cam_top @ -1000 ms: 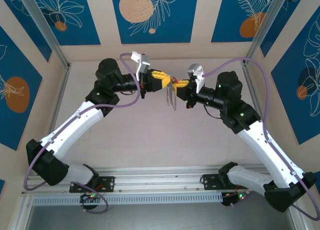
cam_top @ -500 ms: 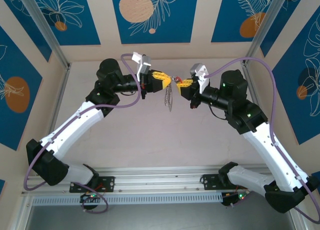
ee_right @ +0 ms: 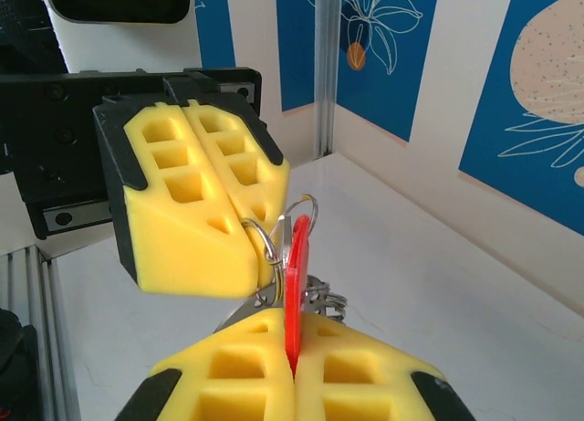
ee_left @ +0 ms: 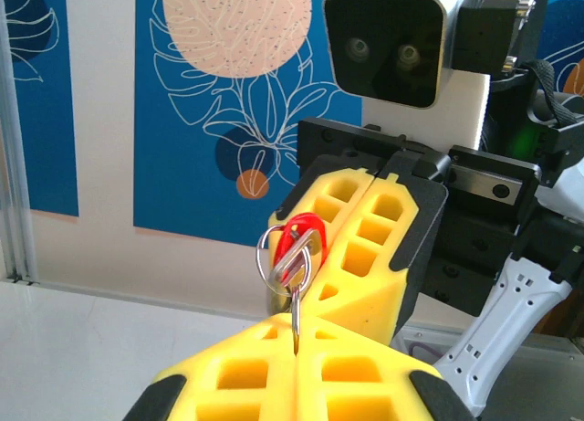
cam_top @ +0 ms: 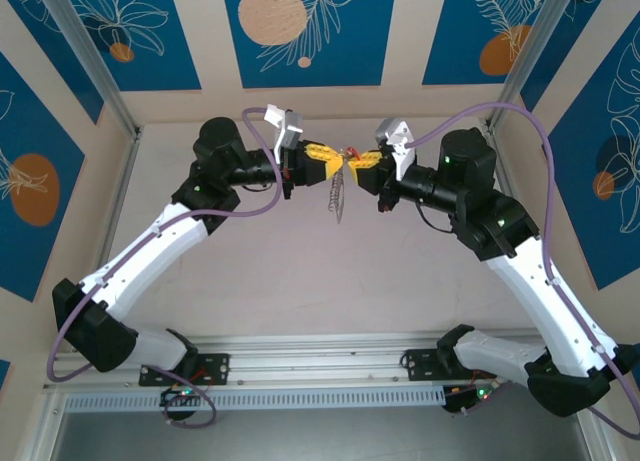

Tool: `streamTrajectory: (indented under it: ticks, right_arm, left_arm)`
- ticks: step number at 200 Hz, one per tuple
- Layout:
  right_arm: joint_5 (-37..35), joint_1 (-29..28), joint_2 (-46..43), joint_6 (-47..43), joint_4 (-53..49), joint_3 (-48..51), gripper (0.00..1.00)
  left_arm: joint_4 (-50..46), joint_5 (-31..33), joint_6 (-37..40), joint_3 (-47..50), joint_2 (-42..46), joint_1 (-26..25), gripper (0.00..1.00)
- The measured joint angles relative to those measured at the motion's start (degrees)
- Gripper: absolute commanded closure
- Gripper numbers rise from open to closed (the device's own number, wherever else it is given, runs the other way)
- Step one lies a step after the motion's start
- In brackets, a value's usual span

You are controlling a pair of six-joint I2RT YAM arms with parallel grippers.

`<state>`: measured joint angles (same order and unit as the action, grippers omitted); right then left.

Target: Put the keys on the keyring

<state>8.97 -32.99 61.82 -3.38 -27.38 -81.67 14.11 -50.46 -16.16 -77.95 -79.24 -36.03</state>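
Nearest the lens in the left wrist view, at the bottom centre of the frame, the left gripper [ee_left: 294,334] is pressing its yellow fingers together on the lower end of the keyring [ee_left: 290,261]. The grey metal loop is standing up out of the seam between them.

Just beyond the loop, in the middle of that frame, the right gripper [ee_right: 290,334] is facing it tip to tip with its own fingers pressed together. In the right wrist view they are pinching the red head of the key [ee_right: 296,275] edge-on at the bottom centre. The key is rising straight out of the closed pads toward the wire loops, which are sitting against the tip of the opposite gripper at centre left.

The red plastic and the grey loop are overlapping and appear to be touching. Whether the key is actually passing through the loop or only lying against it cannot be told from these angles.

From the top camera, both arms are meeting in the upper middle of the frame. The short silvery chain [cam_top: 337,193] is dangling below the contact point, above the pale table [cam_top: 300,271], which is lying farthest away.

As a judgement, both pieces are lifted, gripped and brought together, so picking up and aligning are looking done. Threading the key onto the loop and letting go are looking like what is left.
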Motion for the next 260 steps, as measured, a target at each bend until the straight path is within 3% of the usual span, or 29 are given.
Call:
streamTrajectory:
  ticks: [86, 260]
  right_arm:
    - [-3.0, -1.0, 0.8, -1.8, -1.0, -0.8, 1.00]
    - [-2.6, 0.5, -2.1, 0.2, -0.6, 5.0, 1.00]
  left_arm:
    - [0.0, -0.1, 0.0, -0.4, -0.1, 0.0, 1.00]
    - [0.0, 0.0, 0.0, -0.4, -0.2, 0.0, 1.00]
